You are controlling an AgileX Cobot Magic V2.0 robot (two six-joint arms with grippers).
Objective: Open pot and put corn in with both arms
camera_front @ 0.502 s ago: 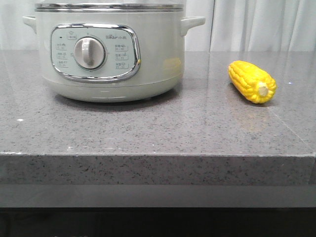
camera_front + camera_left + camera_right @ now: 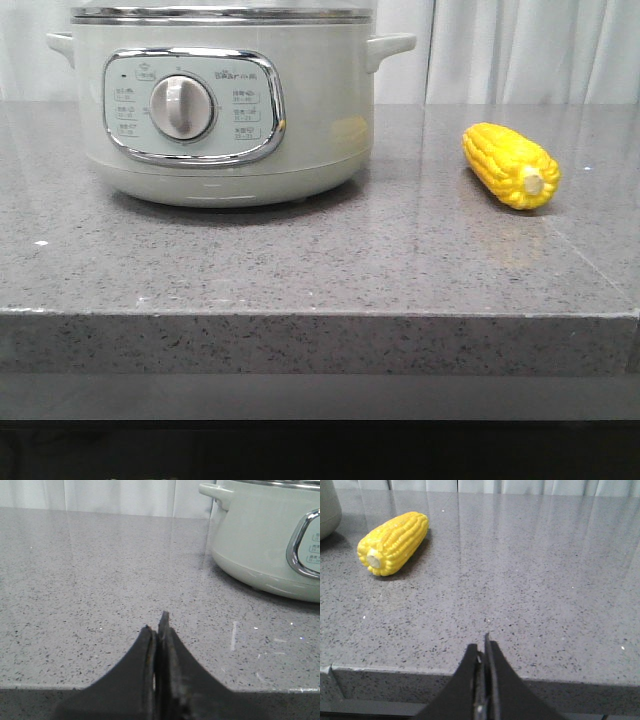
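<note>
- The large round pale grey-green electric pot [image 2: 220,110], with its chrome-framed panel and round dial, is seen standing on the speckled grey stone countertop [image 2: 300,260], at its left rear.
- The bright yellow corn cob [image 2: 510,165] is seen lying on its side to the right, well apart from the pot, pale stub end forward.
- The left gripper [image 2: 159,630] is held at the counter's near edge, fingers pressed together, nothing between them.
- The right gripper [image 2: 482,652] is likewise closed on nothing, apart from the corn.
</note>
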